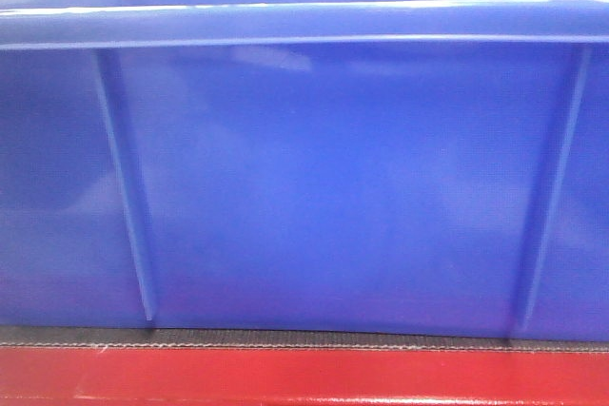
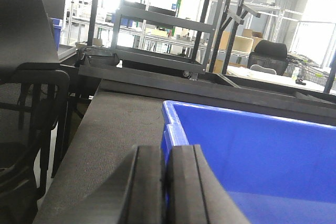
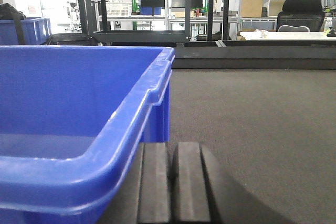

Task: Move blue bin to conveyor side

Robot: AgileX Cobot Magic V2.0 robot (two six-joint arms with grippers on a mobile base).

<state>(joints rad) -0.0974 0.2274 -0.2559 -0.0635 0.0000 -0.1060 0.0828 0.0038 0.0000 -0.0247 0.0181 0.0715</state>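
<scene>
The blue bin fills the front view; its ribbed wall stands on the dark woven conveyor, just behind the glossy red front edge. In the left wrist view my left gripper is shut and sits in line with the blue bin's left rim. Belt lies to its left and the bin's inside to its right. Only a thin blue sliver shows in the seam. My right gripper is shut and empty, low on the belt against the blue bin's right outer wall, below the rim.
A black chair stands off the belt's left side. Dark metal shelving rises beyond the far end of the belt, also seen as a rack. Another blue bin sits far back left. A black belt frame borders the far edge.
</scene>
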